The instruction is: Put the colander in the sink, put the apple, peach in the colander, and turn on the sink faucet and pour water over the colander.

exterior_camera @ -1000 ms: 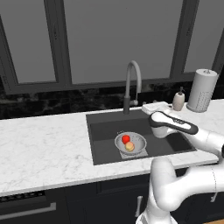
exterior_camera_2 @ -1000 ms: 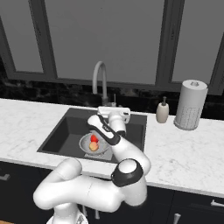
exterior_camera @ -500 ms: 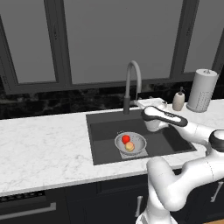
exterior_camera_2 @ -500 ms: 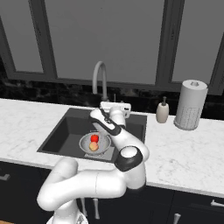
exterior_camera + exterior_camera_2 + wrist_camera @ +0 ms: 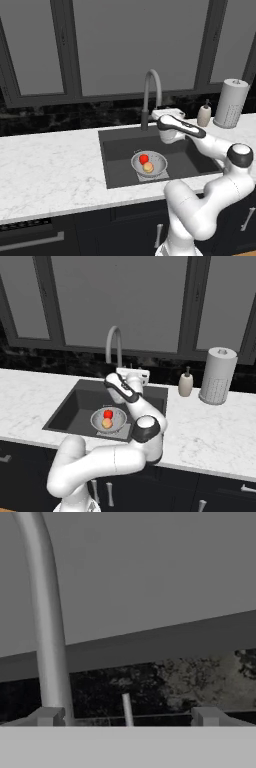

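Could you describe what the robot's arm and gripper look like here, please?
The arm is made of smooth, rounded glossy white segments with dark grey bands at the joints and a dark strip along the forearm. The gripper is a white boxy hand. No cables or markings are visible.

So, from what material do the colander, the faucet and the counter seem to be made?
The colander looks like silvery metal, with pale shiny perforated sides. The faucet seems brushed grey metal, smooth and matte. The counter appears to be white marble or similar stone, judging by its grey veins.
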{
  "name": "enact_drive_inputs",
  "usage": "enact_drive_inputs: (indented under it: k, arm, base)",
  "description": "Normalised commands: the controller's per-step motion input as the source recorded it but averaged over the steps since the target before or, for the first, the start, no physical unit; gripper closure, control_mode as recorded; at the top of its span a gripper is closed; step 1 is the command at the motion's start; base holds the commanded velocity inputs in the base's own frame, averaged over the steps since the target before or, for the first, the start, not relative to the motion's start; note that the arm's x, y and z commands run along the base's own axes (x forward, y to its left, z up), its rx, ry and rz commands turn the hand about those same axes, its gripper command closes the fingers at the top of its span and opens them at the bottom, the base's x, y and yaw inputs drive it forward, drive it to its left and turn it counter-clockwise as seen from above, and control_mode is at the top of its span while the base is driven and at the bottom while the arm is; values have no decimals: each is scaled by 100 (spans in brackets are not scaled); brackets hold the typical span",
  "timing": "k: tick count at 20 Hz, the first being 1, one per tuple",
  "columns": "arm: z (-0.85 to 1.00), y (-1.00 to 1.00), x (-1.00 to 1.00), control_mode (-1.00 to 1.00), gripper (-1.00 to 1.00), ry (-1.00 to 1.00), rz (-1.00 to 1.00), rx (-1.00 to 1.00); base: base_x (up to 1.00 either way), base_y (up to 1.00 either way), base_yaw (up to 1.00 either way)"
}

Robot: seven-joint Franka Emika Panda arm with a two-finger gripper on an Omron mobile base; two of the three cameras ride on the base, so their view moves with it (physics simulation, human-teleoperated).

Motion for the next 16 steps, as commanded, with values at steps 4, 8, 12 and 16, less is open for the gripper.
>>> enact_drive_inputs:
  k: [4,8,12,16]
  arm:
    - [-27,0,35,-100,-100,1,0,0]
    - [-39,-2,19,-100,-100,1,0,0]
    - [-37,-6,17,-100,-100,0,0,0]
    - [-8,-14,31,-100,-100,0,0,1]
  base:
    - [0,0,0]
    - [0,0,0]
    - [0,0,0]
    - [0,0,0]
